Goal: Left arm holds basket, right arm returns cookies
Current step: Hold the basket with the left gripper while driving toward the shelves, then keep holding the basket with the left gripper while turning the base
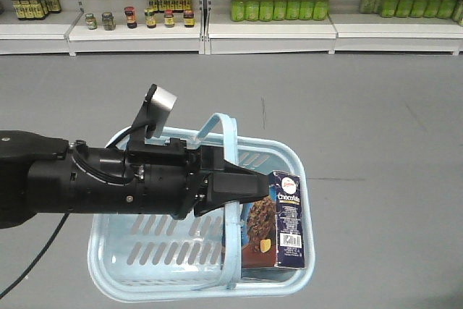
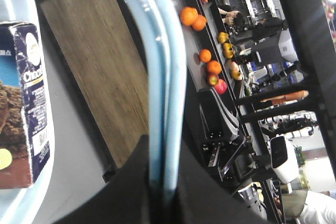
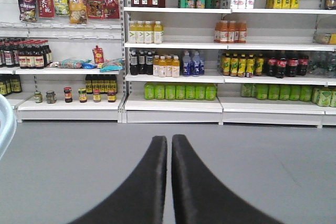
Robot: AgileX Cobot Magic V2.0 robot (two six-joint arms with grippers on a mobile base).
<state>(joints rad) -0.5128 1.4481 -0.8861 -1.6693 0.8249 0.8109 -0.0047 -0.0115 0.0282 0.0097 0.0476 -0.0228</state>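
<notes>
The light blue basket (image 1: 116, 269) hangs in mid-air over the grey floor. My left arm (image 1: 94, 182) reaches in from the left, and its gripper (image 1: 242, 187) is shut on the basket's hoop handle (image 1: 230, 132). In the left wrist view the handle (image 2: 160, 77) runs straight down between the black jaws of the left gripper (image 2: 163, 184). The dark navy cookies carton (image 1: 278, 221) stands upright inside the basket at its right end, and the carton (image 2: 23, 108) also shows at the left in the left wrist view. My right gripper (image 3: 171, 141) is shut with nothing in it and faces the shelves.
White store shelves (image 3: 173, 103) with bottles, jars and green packs stand across the grey floor (image 1: 362, 121). A sliver of the basket (image 3: 4, 124) shows at the left of the right wrist view. Behind the handle are a wooden panel (image 2: 100, 61), oranges (image 2: 191, 17) and black equipment.
</notes>
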